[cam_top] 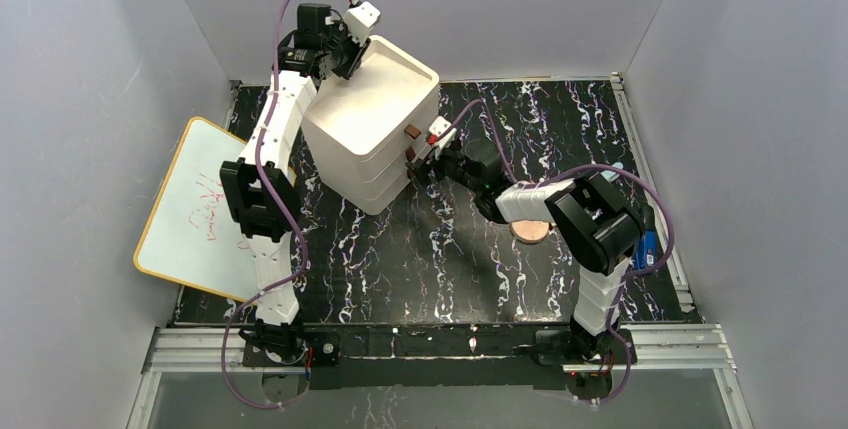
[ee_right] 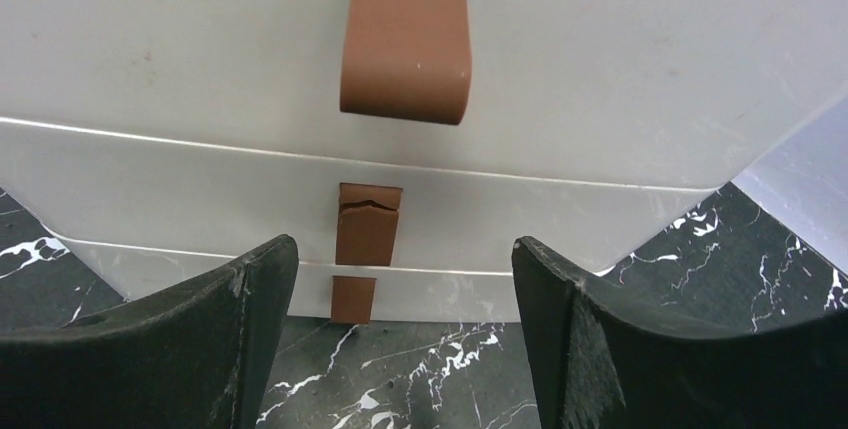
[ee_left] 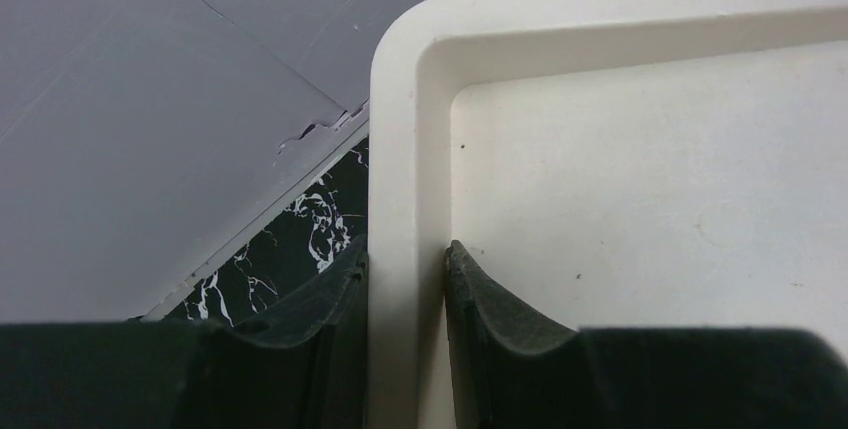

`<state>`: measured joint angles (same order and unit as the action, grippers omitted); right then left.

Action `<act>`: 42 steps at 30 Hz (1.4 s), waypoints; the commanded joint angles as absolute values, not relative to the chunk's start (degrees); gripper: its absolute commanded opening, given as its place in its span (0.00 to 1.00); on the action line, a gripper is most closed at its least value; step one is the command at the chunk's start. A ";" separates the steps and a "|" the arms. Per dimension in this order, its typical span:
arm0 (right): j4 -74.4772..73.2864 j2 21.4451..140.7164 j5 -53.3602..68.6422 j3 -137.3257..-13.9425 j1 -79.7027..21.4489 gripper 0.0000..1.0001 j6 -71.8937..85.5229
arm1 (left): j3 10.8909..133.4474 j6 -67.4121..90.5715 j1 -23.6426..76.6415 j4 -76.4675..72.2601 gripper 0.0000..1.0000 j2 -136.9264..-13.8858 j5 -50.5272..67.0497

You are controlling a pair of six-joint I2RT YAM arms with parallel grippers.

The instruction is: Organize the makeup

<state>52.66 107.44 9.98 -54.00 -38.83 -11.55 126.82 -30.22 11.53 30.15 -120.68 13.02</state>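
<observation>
The white three-drawer box (cam_top: 372, 114) stands at the back of the black marble table. My left gripper (cam_top: 352, 49) is shut on the box's top rim (ee_left: 400, 99), one finger outside (ee_left: 320, 319) and one inside (ee_left: 490, 309); the top tray looks bare inside. My right gripper (cam_top: 415, 164) is open and empty, facing the drawer fronts low down, its jaws on either side of the lower brown handles (ee_right: 368, 224). A round tan powder disc (cam_top: 531, 233) lies on the table, partly hidden under my right arm. The compact, sponge, sticks and pad are out of view.
A whiteboard with a yellow frame (cam_top: 200, 209) leans off the table's left edge. Grey walls close in on three sides. The top brown handle (ee_right: 405, 39) hangs over the upper drawer front. The marble tabletop (cam_top: 400, 259) lies between the arms.
</observation>
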 commanded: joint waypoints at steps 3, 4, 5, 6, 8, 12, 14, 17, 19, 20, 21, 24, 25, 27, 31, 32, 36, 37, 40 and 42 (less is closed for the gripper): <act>57.49 109.77 11.68 -57.13 -38.50 0.81 -11.83 | 124.97 -30.71 13.18 42.40 0.00 -125.95 17.93; 57.42 110.12 11.63 -57.44 -38.43 0.79 -11.85 | 124.98 -30.71 13.18 42.38 0.00 -125.95 17.95; 57.40 110.49 11.48 -57.77 -38.41 0.78 -11.72 | 124.98 -30.71 13.18 42.44 0.00 -125.95 17.93; 57.39 110.83 11.43 -58.02 -38.40 0.76 -11.63 | 124.98 -30.71 13.17 42.45 0.00 -125.95 17.81; 57.23 111.58 11.62 -58.84 -38.31 0.71 -11.47 | 124.99 -30.76 13.18 42.39 0.00 -125.96 17.30; 56.77 112.70 11.97 -60.57 -38.20 0.63 -11.20 | 124.89 -30.84 13.18 42.42 0.00 -125.95 17.15; 56.08 112.70 12.18 -61.35 -38.22 0.57 -11.23 | 124.89 -30.97 13.18 42.41 0.00 -125.95 17.00; 55.11 112.30 12.17 -61.52 -38.20 0.50 -11.20 | 124.89 -31.07 13.13 42.39 0.00 -126.01 16.88; 54.55 111.87 12.04 -61.17 -38.07 0.42 -11.21 | 124.89 -31.07 13.18 42.45 0.00 -126.11 16.83; 54.58 111.63 12.04 -60.72 -38.07 0.25 -11.29 | 124.89 -31.06 13.15 42.38 0.00 -126.20 16.83; 54.91 111.31 11.66 -60.28 -37.99 0.07 -11.53 | 124.96 -31.06 13.17 42.37 0.00 -126.26 16.75; 54.88 110.42 10.94 -58.80 -38.03 0.01 -11.68 | 125.01 -31.09 13.18 42.41 0.00 -126.30 16.57; 54.99 109.94 10.78 -58.18 -38.04 0.01 -11.64 | 124.98 -31.04 13.16 42.37 0.00 -126.30 16.61; 55.67 108.75 10.33 -56.61 -37.92 0.01 -11.22 | 124.93 -31.11 13.18 42.32 0.00 -126.30 16.37; 56.05 106.45 9.42 -53.35 -37.88 0.01 -10.58 | 124.89 -31.06 13.16 42.27 0.00 -126.39 16.14; 56.07 105.60 9.14 -52.48 -37.93 0.01 -10.55 | 124.89 -31.04 13.16 42.28 0.00 -126.42 16.14; 56.48 102.95 7.89 -48.09 -37.95 0.01 -10.05 | 124.89 -31.03 13.18 42.19 0.00 -126.39 15.99; 56.51 102.21 7.59 -47.14 -37.90 0.01 -10.00 | 124.94 -30.95 13.16 42.12 0.00 -126.34 15.92; 56.51 100.23 6.54 -44.32 -37.91 0.01 -9.77 | 124.91 -30.85 13.18 42.06 0.00 -126.52 15.89; 56.51 98.77 5.37 -42.40 -37.97 0.01 -9.56 | 124.89 -30.83 13.17 41.97 0.00 -126.48 15.67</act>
